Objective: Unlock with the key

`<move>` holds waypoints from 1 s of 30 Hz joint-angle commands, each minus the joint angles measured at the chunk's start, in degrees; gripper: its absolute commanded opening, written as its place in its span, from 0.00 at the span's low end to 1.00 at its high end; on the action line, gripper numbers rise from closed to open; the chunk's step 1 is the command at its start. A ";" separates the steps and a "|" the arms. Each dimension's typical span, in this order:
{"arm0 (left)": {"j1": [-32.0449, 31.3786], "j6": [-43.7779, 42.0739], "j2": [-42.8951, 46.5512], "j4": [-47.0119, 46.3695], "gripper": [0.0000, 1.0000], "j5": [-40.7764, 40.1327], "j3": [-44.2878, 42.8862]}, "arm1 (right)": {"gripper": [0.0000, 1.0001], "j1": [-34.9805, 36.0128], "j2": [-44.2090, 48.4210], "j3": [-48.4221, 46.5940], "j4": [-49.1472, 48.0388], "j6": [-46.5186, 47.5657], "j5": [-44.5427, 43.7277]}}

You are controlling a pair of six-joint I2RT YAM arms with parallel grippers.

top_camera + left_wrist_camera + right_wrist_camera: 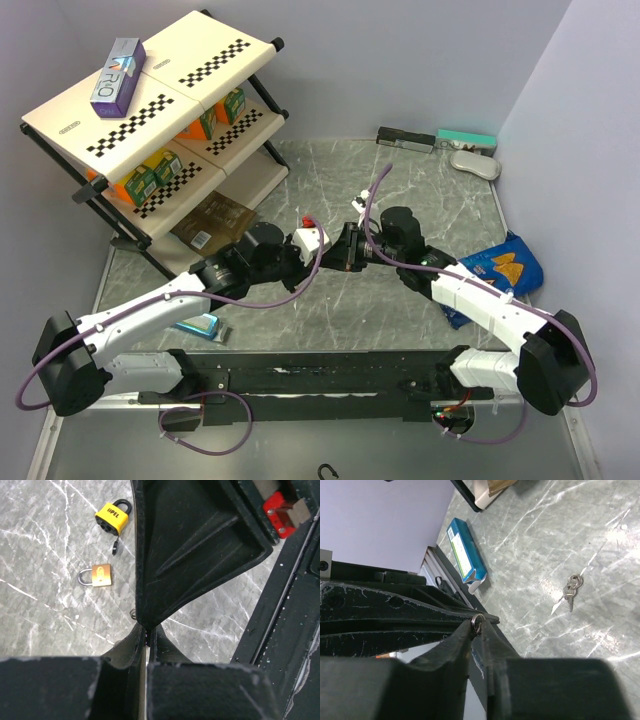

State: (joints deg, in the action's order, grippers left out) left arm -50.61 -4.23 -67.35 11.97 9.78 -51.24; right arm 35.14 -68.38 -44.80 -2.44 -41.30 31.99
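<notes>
My two grippers meet above the middle of the table. My right gripper (346, 246) (479, 626) is shut on a key; its steel ring (479, 620) sticks out at the fingertips. My left gripper (331, 245) (147, 632) is shut tip to tip against it, with a thin sliver between its pads that looks like the same key. A yellow padlock (113, 517) and a small brass padlock (98, 575) lie on the marble below in the left wrist view; the arms hide them in the top view. A spare bunch of keys (571, 590) lies on the table.
A tilted shelf rack (150, 110) with juice cartons stands at the back left, with a brown packet (215, 220) on its bottom shelf. A blue snack bag (505, 265) lies right, and a blue box (197, 327) (465, 555) lies near the front left. Small items (440, 140) line the back wall.
</notes>
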 commanded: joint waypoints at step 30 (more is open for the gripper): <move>12.73 46.05 10.49 -29.44 0.83 14.38 9.76 | 0.00 -3.32 15.11 20.36 -35.88 0.34 -5.10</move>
State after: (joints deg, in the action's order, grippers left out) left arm -38.17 25.47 -55.64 -3.88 18.50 -44.16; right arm 32.18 -56.07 -26.26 -27.20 -43.07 27.42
